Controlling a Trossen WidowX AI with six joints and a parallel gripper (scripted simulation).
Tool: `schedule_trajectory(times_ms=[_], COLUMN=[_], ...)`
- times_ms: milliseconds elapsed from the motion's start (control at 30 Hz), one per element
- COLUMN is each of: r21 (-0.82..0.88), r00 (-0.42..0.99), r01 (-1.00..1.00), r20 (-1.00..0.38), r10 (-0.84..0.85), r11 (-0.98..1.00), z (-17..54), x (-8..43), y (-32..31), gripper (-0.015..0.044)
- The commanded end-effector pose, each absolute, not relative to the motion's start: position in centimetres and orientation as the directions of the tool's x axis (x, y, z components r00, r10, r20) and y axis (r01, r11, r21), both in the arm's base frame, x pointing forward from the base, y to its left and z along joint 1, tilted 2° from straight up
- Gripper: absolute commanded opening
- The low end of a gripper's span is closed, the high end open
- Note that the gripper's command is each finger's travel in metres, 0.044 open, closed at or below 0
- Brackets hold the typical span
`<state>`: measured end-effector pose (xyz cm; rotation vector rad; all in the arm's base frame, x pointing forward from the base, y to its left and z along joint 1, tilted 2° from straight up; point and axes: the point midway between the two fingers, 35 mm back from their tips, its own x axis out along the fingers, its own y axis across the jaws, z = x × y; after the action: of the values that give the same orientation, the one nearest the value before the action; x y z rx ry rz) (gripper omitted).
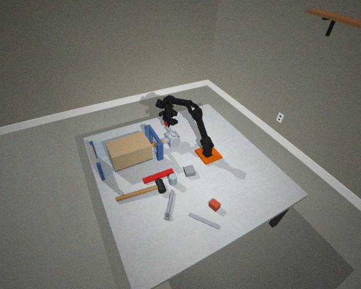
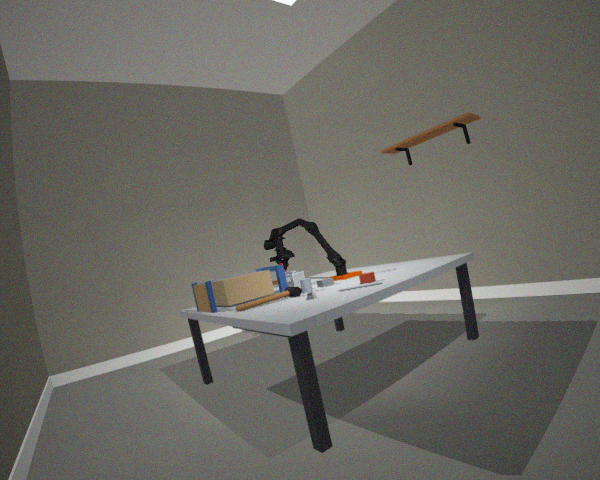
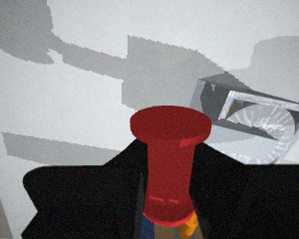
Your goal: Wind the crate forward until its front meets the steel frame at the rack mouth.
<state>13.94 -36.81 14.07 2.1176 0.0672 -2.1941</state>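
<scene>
The cardboard-brown crate [image 1: 131, 152] [image 2: 243, 289] sits flat in the guard cubby, its front a short way behind the blue steel frame [image 1: 159, 151] [image 2: 281, 279]. An orange strap [image 1: 157, 143] runs from it through the frame to the pale winch [image 1: 173, 139] [image 2: 296, 277] [image 3: 261, 121]. My gripper [image 1: 167, 123] [image 2: 282, 266] [image 3: 162, 133] is shut on the red knob of the winch handle, above and beside the winch. A thin pale part of the handle shows between knob and winch in the top view. Its square key and the round hole are hidden.
On the bench, a red bar [image 1: 157, 176], a black-headed mallet [image 1: 138, 192], a grey cylinder [image 1: 172, 179], a grey block [image 1: 189, 170], a grey tool [image 1: 169, 203], a flat grey bar [image 1: 204, 220] and a red-orange block [image 1: 214, 204] lie toward the camera side.
</scene>
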Motion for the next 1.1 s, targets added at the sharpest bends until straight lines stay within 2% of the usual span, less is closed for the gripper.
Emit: schedule_trajectory(times_ms=[0,1067], r21=[0.038,0.038], r00=[-0.015,-0.011], r01=[0.106,0.106], r20=[-0.999,-0.999], r10=[-0.04,-0.039], r11=[-0.994,-0.994], z=[14.0,13.9], x=[15.5,19.8], y=[-36.9,-35.8], gripper=[0.0,0.0])
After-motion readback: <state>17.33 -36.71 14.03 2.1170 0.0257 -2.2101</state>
